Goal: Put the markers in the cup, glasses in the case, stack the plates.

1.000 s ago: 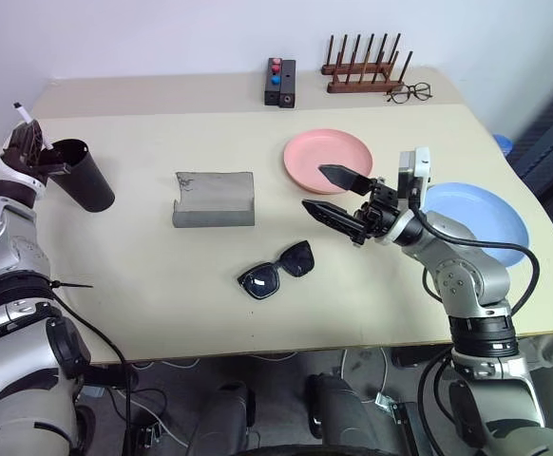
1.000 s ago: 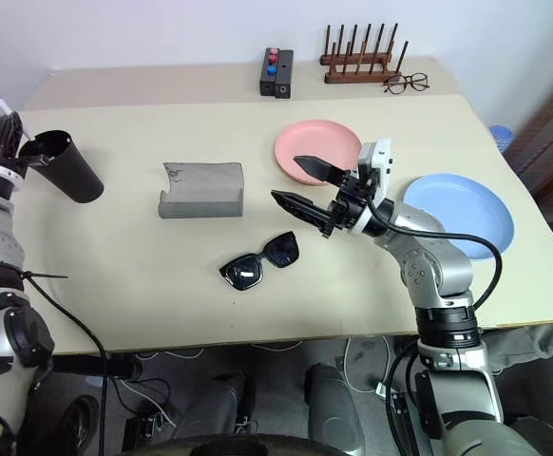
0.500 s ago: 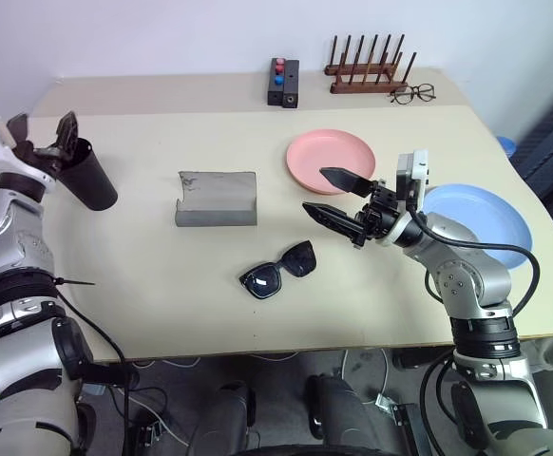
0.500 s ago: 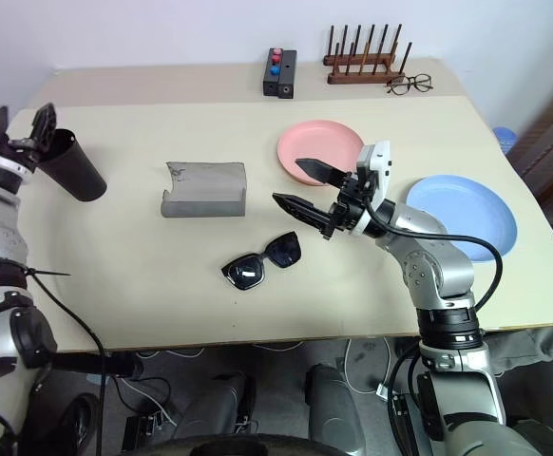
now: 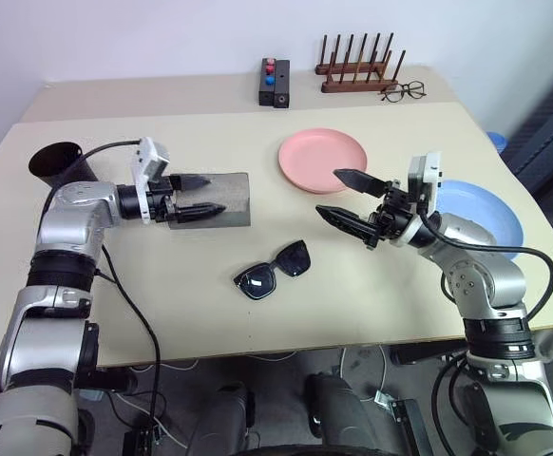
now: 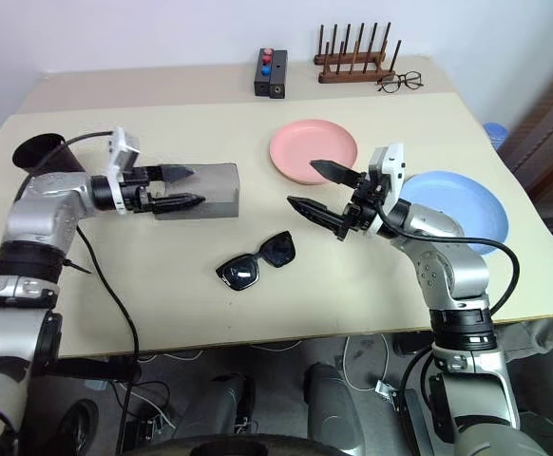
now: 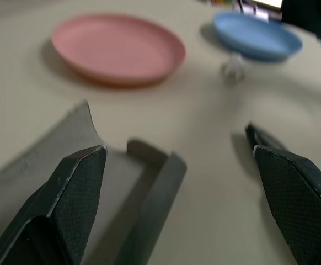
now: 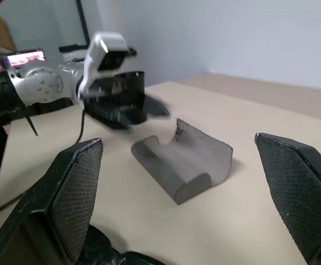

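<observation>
On the counter, the blue plate lies at the right, partly behind the right arm, and the pink plate sits just left of it, apart. The grey case lies open mid-counter, with the left gripper over its left end, fingers spread and empty. The black cup stands at the far left. The right gripper hovers above the counter near the pink plate, fingers wide, holding nothing. The sunglasses lie in front of the case.

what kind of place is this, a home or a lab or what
Most likely a robot lab or test room, not a home: a plain beige table against a bare white wall, laid out with staged props such as a pink plate, sunglasses and a small black button box, with loose cables hanging beneath.
</observation>
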You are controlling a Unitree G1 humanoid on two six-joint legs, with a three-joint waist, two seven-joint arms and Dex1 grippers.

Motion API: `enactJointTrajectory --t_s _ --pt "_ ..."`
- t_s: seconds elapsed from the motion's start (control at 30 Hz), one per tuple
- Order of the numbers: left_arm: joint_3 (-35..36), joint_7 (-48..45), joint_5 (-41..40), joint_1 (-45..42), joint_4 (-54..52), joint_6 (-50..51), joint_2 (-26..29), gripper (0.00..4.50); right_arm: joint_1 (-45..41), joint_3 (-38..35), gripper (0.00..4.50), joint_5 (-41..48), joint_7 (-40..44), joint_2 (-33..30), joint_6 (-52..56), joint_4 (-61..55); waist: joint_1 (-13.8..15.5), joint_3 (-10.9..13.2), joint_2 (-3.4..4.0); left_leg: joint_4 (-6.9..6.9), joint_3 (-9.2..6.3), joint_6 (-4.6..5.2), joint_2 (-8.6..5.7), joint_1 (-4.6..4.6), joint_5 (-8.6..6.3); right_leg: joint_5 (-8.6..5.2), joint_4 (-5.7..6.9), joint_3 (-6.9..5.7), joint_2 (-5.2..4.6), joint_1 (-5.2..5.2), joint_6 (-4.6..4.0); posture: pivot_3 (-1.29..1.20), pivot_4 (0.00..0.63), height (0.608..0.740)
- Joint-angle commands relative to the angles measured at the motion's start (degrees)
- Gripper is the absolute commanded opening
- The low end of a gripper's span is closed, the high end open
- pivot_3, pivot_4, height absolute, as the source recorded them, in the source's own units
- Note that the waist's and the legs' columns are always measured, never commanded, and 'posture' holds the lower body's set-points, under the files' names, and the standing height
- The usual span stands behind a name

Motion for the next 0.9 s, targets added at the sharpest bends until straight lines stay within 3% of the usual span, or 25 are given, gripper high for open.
enactJointTrajectory --t_s 0.03,0.17,0.4,0.5,0.73,0.9 --pt "-1.9 -0.5 5.8 -3.7 7.4 -8.4 -0.4 4.4 1.6 -0.1 4.5 -1.5 0.8 -2.2 -1.3 -3.2 0.3 0.0 0.0 0.01 0.01 0.02 -0.01 0.0 -0.01 0.0 -0.01 0.01 -0.01 0.0 0.0 0.0 0.15 0.74" --pt "-1.9 -0.9 8.8 -6.3 14.3 -13.7 -2.3 4.4 6.0 0.5 4.5 -5.7 2.8 -7.0 -3.6 -2.7 0.8 0.0 -0.01 0.05 0.03 0.12 -0.05 -0.04 -0.07 -0.01 -0.07 -0.03 -0.06 0.03 0.01 0.0 0.15 0.74" --pt "-2.1 -1.4 13.2 -9.4 22.1 -16.8 -4.2 4.4 8.2 -1.3 4.5 -5.3 1.5 -7.7 -4.2 -3.5 0.5 0.0 -0.04 0.14 0.07 0.17 -0.04 -0.03 -0.09 -0.01 -0.01 -0.02 -0.05 0.04 0.02 0.0 0.15 0.74" --pt "-2.1 -0.6 14.7 -10.0 24.2 -17.3 -4.9 3.55 7.9 -0.6 4.5 -5.8 0.8 -7.1 -4.5 -3.8 0.5 0.0 -0.04 0.15 0.07 0.17 -0.03 -0.03 -0.09 -0.01 0.0 -0.02 -0.05 0.04 0.02 0.0 0.15 0.74" --pt "-1.5 -0.4 15.9 -10.2 25.3 -18.5 -5.5 0.07 7.4 0.3 4.5 -6.4 0.1 -6.3 -4.7 -3.9 0.6 0.0 -0.04 0.36 0.06 0.24 -0.02 -0.07 -0.13 -0.01 0.04 -0.03 -0.05 0.09 0.02 0.0 0.15 0.74" --pt "-0.7 -1.9 15.4 -10.4 25.4 -17.5 -5.3 0.02 6.7 0.9 4.5 -7.0 0.1 -6.0 -5.5 -2.8 0.6 0.0 -0.04 0.64 0.04 0.36 -0.02 -0.16 -0.2 -0.01 0.07 -0.07 -0.05 0.13 0.04 0.0 0.15 0.74"
